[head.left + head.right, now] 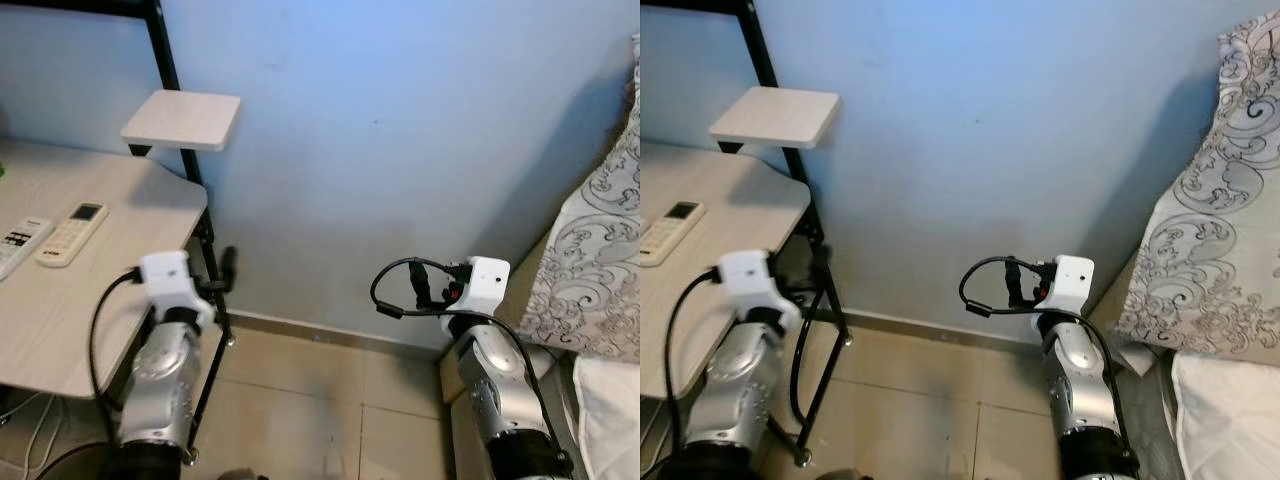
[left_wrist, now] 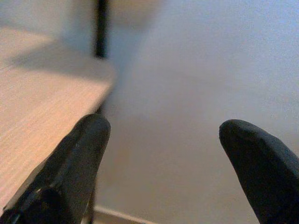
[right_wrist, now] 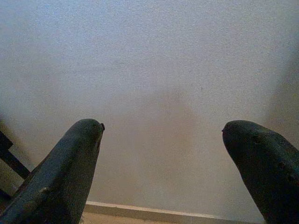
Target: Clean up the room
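Left gripper (image 2: 163, 140): hovering raised, fingers spread, holding nothing.
Right gripper (image 3: 161, 140): pointing at wall (image 1: 400, 150), fingers spread.
Remote (image 1: 72, 233): lying on desk (image 1: 60, 330), left of left gripper.

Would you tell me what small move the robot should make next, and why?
Probably turn left toward the desk: both claws, left and right, are open, empty and aimed at bare wall, while two remotes lie on the desk.
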### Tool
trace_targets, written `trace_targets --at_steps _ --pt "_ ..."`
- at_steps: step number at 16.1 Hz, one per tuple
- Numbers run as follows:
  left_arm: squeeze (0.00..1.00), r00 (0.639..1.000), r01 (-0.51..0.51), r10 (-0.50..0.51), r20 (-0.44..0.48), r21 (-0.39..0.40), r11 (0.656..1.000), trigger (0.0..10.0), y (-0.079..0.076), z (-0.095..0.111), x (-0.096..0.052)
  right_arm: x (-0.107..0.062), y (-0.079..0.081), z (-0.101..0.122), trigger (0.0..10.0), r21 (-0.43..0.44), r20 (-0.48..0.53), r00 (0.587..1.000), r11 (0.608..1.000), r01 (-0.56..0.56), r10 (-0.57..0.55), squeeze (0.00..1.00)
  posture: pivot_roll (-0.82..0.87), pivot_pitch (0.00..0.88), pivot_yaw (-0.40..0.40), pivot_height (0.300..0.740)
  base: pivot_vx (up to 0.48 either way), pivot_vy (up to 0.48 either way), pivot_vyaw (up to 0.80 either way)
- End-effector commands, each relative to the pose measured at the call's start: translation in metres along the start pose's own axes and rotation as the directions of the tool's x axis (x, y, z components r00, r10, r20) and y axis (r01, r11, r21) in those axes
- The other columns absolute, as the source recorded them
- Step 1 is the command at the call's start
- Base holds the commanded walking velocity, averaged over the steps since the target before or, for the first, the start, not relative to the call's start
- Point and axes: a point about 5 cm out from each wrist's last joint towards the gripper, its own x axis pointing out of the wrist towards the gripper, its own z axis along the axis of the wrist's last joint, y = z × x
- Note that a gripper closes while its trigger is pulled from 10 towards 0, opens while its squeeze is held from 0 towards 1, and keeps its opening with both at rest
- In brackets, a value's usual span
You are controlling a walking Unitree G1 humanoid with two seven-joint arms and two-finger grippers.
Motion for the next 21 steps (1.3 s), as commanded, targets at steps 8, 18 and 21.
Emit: trace_targets --at_steps 8,18,21 --pt "0.00 0.945 0.327 -0.321 -0.060 0.211 0.921 10.0 -0.029 -0.003 -0.013 -0.017 -0.009 -0.011 10.0 -0.083 -0.007 0.999 0.996 0.034 -0.035 0.00 0.03 0.000 -0.016 0.740 0.000 0.000 -0.25" --pt "0.00 0.945 0.323 -0.327 0.009 0.132 0.937 10.0 -0.036 -0.003 -0.014 -0.007 -0.010 -0.006 10.0 -0.137 -0.014 1.000 0.991 -0.002 0.000 0.00 0.03 0.000 -0.038 0.740 0.000 -0.192 -0.61" --pt "0.00 0.949 0.312 -0.315 -0.002 0.139 0.940 10.0 -0.036 -0.003 -0.010 -0.006 -0.011 -0.006 10.0 -0.142 -0.014 1.000 0.990 -0.006 0.004 0.00 0.03 0.000 -0.033 0.740 0.000 0.000 -0.61"
